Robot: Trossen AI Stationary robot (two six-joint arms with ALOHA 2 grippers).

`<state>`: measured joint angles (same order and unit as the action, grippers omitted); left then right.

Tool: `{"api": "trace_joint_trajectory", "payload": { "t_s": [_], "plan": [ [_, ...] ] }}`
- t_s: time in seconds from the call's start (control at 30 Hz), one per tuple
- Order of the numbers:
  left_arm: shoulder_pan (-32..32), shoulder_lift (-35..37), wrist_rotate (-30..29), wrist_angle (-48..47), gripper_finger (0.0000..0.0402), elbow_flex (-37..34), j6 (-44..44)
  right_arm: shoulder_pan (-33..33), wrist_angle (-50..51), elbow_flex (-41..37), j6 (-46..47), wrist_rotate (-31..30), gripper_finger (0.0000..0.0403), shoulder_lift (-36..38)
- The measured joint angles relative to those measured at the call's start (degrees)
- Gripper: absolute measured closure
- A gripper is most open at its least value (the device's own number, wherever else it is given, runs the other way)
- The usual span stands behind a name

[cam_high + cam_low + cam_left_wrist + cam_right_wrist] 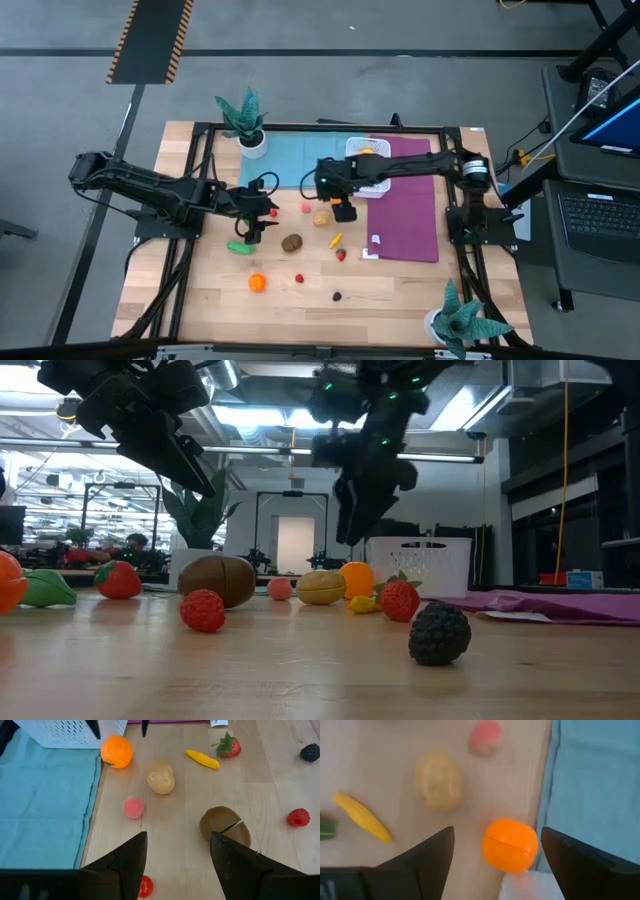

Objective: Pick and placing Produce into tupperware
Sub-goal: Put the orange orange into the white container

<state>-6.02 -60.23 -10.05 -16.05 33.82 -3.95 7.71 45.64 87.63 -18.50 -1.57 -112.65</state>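
Observation:
The white tupperware (368, 168) stands at the table's far middle, between the two mats, with a yellow piece inside. Toy produce lies scattered on the wood: an orange (510, 845), a potato (160, 777), a pink piece (133, 807), a brown kiwi (225, 825), yellow corn (202, 759), a strawberry (227, 747), a raspberry (298, 817) and a blackberry (438, 633). My right gripper (495, 862) hangs open above the orange, just in front of the tupperware, clear of it. My left gripper (177, 855) hovers open left of the kiwi, over a small red piece (145, 886).
A teal mat (285, 160) lies left of the tupperware and a purple mat (405, 215) right of it. Teal potted plants stand at the far left (245, 120) and near right (462, 318) corners. A green piece (240, 247) and a second orange (258, 283) lie toward the near left.

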Motion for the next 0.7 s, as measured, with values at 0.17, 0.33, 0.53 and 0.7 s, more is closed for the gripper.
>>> {"api": "trace_joint_trajectory", "payload": {
  "t_s": [0.17, 0.33, 0.53, 0.7],
  "plan": [
    [0.0, 0.0, 0.0, -0.6, 0.0195, 0.0, 0.0, 0.5, 4.5, 4.4, -0.5, -0.3, 0.0106, -4.1],
    [0.0, 0.0, 0.0, -1.3, 0.0195, 0.0, 0.0, 0.4, 4.5, 4.4, -1.3, -1.1, 0.0106, -5.4],
    [0.0, 0.0, 0.0, -1.3, 0.0195, 0.0, 0.0, 0.4, 4.4, 4.3, -1.3, -2.0, 0.0106, -6.6],
    [0.0, 0.0, 0.0, -1.4, 0.0195, 0.0, 0.0, 0.5, 4.0, 4.3, -1.3, -3.4, 0.0106, -7.0]
  ]
}}
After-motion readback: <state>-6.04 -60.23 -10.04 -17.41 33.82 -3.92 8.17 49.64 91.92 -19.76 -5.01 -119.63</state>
